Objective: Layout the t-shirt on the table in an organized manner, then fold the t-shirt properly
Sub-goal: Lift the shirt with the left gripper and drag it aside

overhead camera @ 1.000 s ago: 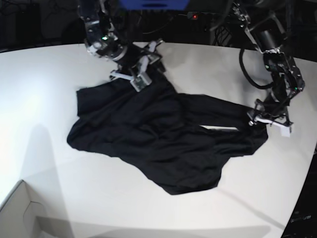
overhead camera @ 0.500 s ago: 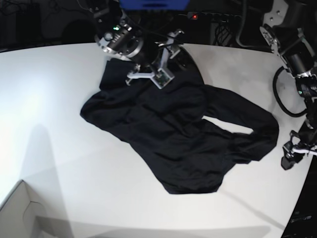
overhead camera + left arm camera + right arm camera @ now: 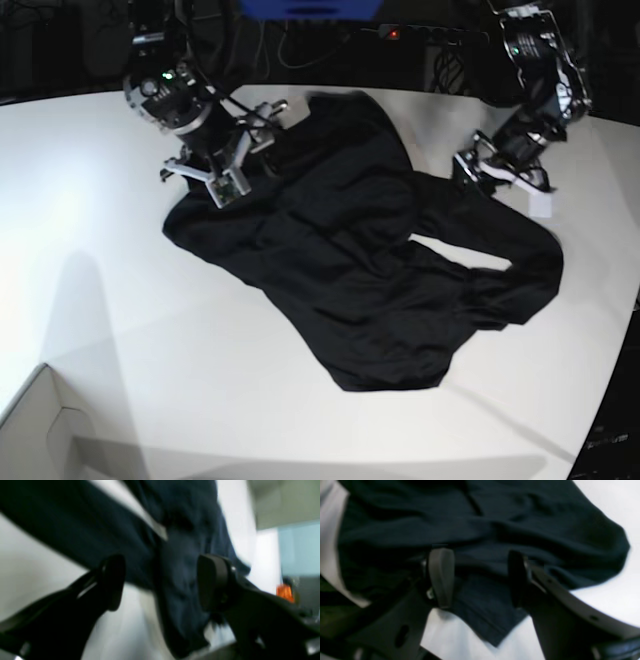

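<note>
The black t-shirt (image 3: 330, 235) is spread in a rumpled, skewed heap across the middle of the white table (image 3: 100, 350), with its long axis, as seen in the base view, running roughly from the upper left to the lower right. A narrow strip of tabletop is left showing between the band of cloth at the right and the main body.

The left gripper (image 3: 490, 185) is held over the upper edge of that band. In the left wrist view its fingers are parted, with the cloth seen beyond and between them and nothing pinched. The loose, bent end of the band is set off toward the lower right of the base view, and it is this arm that is nearer to it.

The right gripper (image 3: 230, 165) is placed above the upper left part of the garment. Its fingers are also spread, and no fabric is seen gripped; the bulk of the cloth is extended from there toward the lower right. Whether either set of fingertips is touching the fabric cannot be told.

The shirt is judged to be still at the laying-out stage. For the upper left edge, the right arm is better placed; for the band, the left.
</note>
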Tool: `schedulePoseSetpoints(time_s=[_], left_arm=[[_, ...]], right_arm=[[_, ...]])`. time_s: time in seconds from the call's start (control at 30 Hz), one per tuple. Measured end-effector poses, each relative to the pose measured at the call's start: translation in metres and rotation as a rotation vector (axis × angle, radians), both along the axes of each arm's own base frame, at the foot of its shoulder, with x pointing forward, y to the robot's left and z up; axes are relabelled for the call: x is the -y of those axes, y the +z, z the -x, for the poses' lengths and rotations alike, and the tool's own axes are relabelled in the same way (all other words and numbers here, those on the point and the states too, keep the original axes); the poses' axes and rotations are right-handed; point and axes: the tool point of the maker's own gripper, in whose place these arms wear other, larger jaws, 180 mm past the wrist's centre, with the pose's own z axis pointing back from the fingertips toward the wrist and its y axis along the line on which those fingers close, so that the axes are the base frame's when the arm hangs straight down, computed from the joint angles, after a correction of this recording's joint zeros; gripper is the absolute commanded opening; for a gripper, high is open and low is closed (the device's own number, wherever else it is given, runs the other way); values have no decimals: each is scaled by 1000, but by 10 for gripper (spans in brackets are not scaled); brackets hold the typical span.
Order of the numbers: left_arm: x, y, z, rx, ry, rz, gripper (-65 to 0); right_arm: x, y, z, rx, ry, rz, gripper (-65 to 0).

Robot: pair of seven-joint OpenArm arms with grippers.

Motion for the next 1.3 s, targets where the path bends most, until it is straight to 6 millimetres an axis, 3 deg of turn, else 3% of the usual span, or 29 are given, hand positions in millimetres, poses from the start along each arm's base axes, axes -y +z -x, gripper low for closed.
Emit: schedulePoseSetpoints(time_s=[0.17, 0.57, 0.77, 0.83, 0.93, 1.0, 1.03, 1.17, 1.3], left_arm=[[36, -10, 3, -12, -109, -38, -216], [55, -33, 13, -64, -148, -64, -219], [79, -37, 19, -61, -239, -40, -223], [83, -38, 23, -67, -247, -30, -279], [84, -45, 34, -101, -257, -37, -455], [84, -50, 41, -128, -265, -40, -613], [84, -52, 44, -136, -269, -44, -650], [78, -53, 44, -142, -265, -48, -635], [36, -46, 38, -140, -165, -57, -650]], right_arm=[[4, 0, -1, 3, 4, 12, -299], [8, -1, 0, 4, 13, 28, -301], [10, -1, -2, 8, 11, 31, -302], [10, 0, -3, 12, 11, 32, -302], [10, 1, -5, 15, 11, 32, -302], [10, 1, -5, 16, 11, 32, -302], [10, 1, -5, 16, 11, 32, -302], [10, 4, -10, 28, 11, 33, -302], [10, 3, -9, 24, 11, 35, -302]])
